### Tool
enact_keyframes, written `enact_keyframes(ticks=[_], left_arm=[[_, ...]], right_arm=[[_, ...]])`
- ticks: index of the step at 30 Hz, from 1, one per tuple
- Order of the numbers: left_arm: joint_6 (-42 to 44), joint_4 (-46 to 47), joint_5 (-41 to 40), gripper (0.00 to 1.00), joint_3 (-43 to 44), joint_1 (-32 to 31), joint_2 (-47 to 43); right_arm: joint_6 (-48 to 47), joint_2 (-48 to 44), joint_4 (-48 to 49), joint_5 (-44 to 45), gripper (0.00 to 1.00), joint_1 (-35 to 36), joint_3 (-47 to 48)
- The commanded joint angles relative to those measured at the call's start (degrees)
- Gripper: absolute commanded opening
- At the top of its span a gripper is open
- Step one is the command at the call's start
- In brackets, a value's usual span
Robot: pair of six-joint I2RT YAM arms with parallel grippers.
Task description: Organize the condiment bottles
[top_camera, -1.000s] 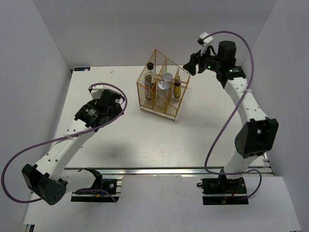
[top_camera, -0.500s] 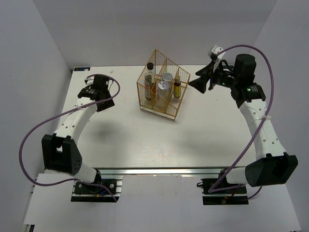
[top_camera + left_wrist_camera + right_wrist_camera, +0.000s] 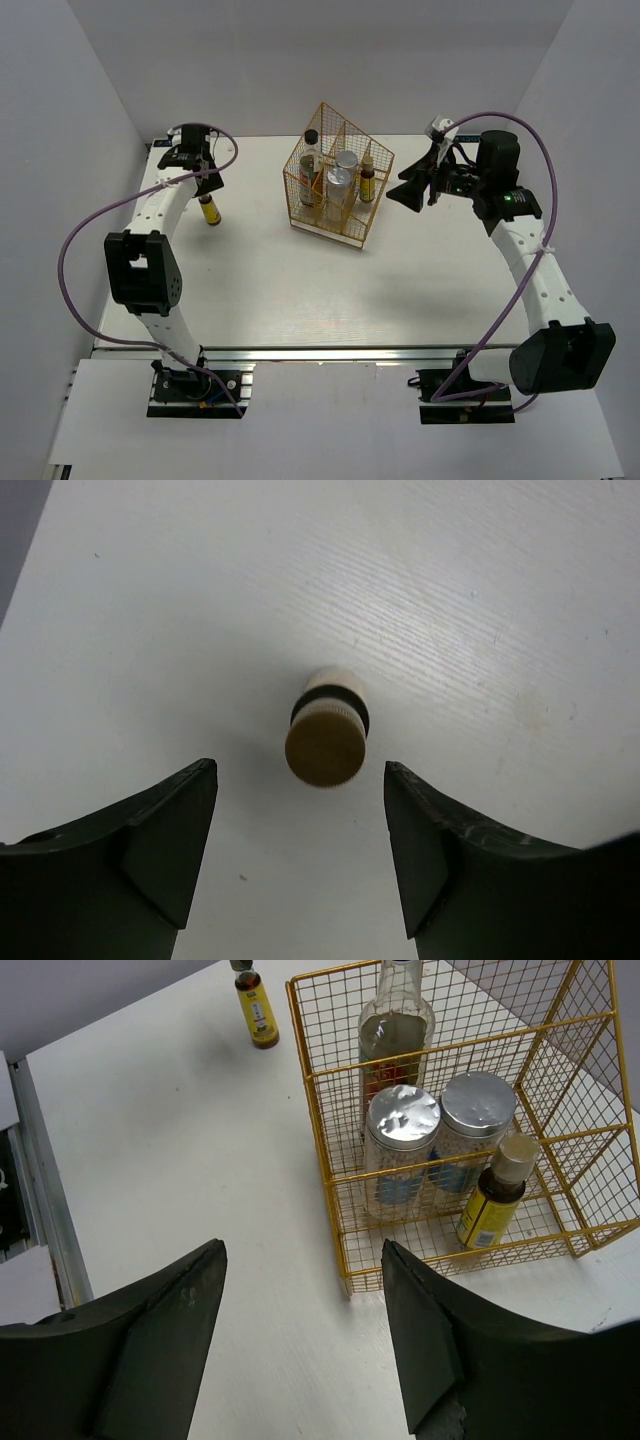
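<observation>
A gold wire basket holds a dark bottle, two silver-topped white bottles and a yellow bottle. They also show in the right wrist view: dark bottle, silver-topped bottles, yellow bottle. A second yellow bottle stands upright on the table left of the basket. My left gripper is open right above it; the left wrist view looks down on its tan cap ahead of the open gripper. My right gripper is open and empty, right of the basket.
The white table is walled at the back and both sides. The basket has gold dividers between its compartments. The loose yellow bottle also shows far off in the right wrist view, near the table's back left.
My left arm swung out to the back left, uncovering the loose yellow bottle, and now its gripper sits over it. My right gripper moved toward the basket's right side.
</observation>
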Motion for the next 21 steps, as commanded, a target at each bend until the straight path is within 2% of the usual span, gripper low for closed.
enact_keyframes(ticks=[1,6,18,21], left_arm=[[1.65,0.99,1.02,0.76,3.62,0.6,1.12],[1.47,1.69,2.96,0.69,5.3,0.78,2.97],[1.47,1.87,2.96,0.62,6.09,0.87,4.38],[1.38,2.05,3.14,0.55,5.91,0.95,4.64]], right_arm=[[1.57,-2.21,3.28,-1.49,0.69,0.01,-0.76],[2.01,-2.12,3.37,-1.14,0.68,0.01,-0.94],[1.49,-2.3,2.4,-0.08,0.68,-0.08,-0.76],[0.96,-2.47,1.96,0.27,0.68,-0.08,-0.76]])
